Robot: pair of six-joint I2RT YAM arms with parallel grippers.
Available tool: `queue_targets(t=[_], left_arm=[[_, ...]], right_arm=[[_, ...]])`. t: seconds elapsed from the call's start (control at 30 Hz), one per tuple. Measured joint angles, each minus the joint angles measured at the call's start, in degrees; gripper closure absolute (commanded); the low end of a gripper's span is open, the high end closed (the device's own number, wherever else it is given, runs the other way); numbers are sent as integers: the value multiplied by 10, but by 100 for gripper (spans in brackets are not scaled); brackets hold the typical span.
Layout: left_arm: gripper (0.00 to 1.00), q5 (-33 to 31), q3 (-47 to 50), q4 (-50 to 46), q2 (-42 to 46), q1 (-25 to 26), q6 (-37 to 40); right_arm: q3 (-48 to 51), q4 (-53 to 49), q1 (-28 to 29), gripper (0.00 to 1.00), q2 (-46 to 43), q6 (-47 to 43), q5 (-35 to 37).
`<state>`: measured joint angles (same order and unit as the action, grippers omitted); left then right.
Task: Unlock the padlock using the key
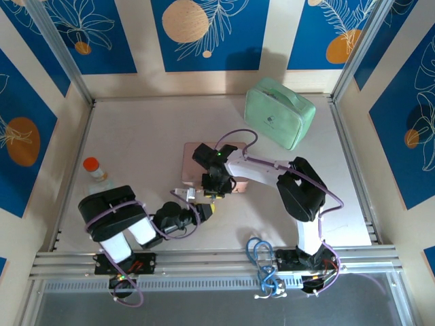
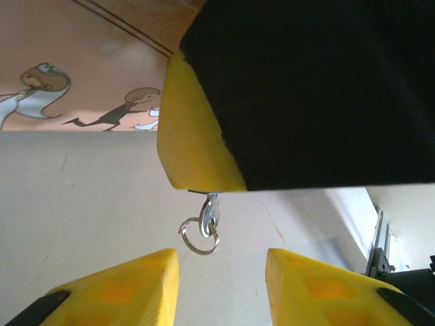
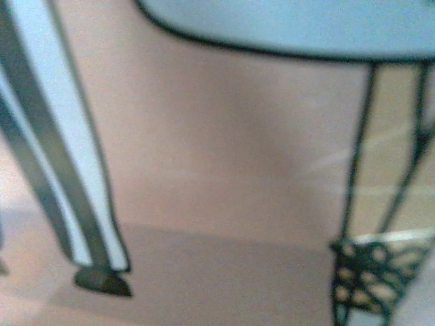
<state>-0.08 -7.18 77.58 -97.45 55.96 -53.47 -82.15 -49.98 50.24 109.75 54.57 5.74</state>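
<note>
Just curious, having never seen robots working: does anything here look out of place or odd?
Only a small silver wire ring, dangling in mid-air from a metal piece gripped beneath the right gripper's yellow finger. Nothing looks spilled or toppled.

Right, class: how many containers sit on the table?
3: a green pouch far right, a pink tin mid-table, an orange-capped bottle on the left. Others may be hidden.

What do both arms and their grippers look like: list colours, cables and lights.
Right arm: black joint housings, white links, a purple cable looping along it, a green light near the wrist. Blue cable coils by its base. Left arm: the same black-and-white build and purple cabling. Left gripper: yellow fingers, black further back.
</note>
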Motion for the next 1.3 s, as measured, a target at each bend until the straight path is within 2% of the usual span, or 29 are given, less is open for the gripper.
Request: queue_targets(t=[0.13, 0.37, 0.83, 0.93, 1.03, 1.17, 1.3], left_arm=[[65, -8, -11, 3, -11, 0, 0], [78, -24, -23, 5, -33, 0, 0], [94, -49, -25, 7, -38, 1, -2], [99, -51, -25, 7, -38, 1, -2], [100, -52, -25, 6, -38, 1, -2], [100, -57, -25, 3, -40, 1, -2], [100, -58, -25, 3, -40, 1, -5]], right_arm=[[0, 4, -3, 86, -2, -1, -8], [9, 20, -5, 86, -5, 1, -15], [20, 44, -5, 84, -6, 5, -16], [21, 46, -5, 77, -6, 5, -16], [24, 52, -5, 70, -7, 7, -16], [29, 59, -6, 43, -12, 15, -27], [35, 59, -7, 30, -22, 26, -41]])
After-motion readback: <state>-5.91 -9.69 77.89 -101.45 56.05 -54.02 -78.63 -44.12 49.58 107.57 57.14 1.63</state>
